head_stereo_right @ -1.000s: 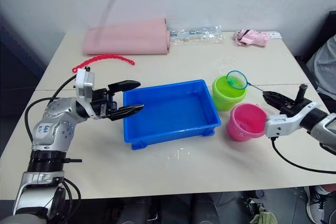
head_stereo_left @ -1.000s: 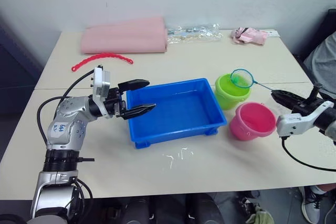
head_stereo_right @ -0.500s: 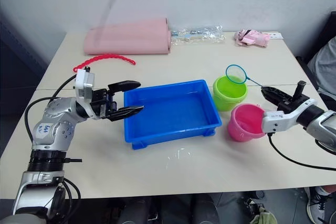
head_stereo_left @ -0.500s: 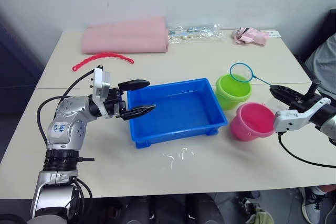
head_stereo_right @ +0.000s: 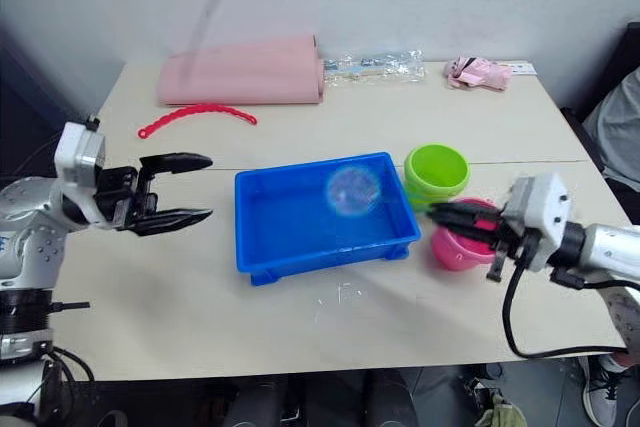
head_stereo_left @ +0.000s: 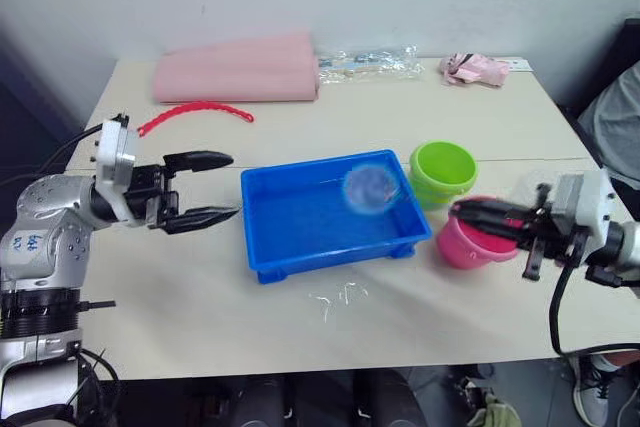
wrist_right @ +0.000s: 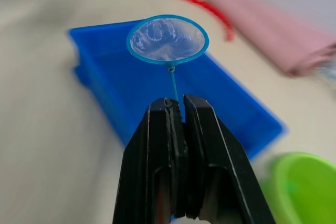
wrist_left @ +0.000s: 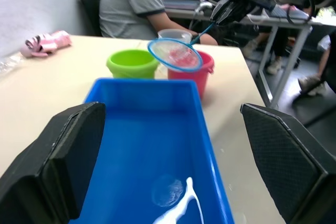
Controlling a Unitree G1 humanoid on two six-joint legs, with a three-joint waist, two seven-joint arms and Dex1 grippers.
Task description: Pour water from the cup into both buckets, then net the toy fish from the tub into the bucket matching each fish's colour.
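Right hand [wrist_right: 176,109] clamped on the net [wrist_right: 167,40] handle, hoop held over the blue tub [head_stereo_left: 300,222] at mid-bench. Left hand [head_stereo_left: 205,187] wide open, empty, beside the tub's left rim. Green bucket [head_stereo_left: 443,169] and pink bucket [head_stereo_left: 470,244] toward the bench's right edge.

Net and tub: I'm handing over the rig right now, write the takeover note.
Right end effector: shut on the net's handle, hoop held over the tub.
Left end effector: open, holding nothing, beside the tub's left end.
Green bucket and pink bucket stand right of the tub.
Done: no fish can be seen in the tub, so netting may be finished.
Left: check both buckets' contents, then set the net down.
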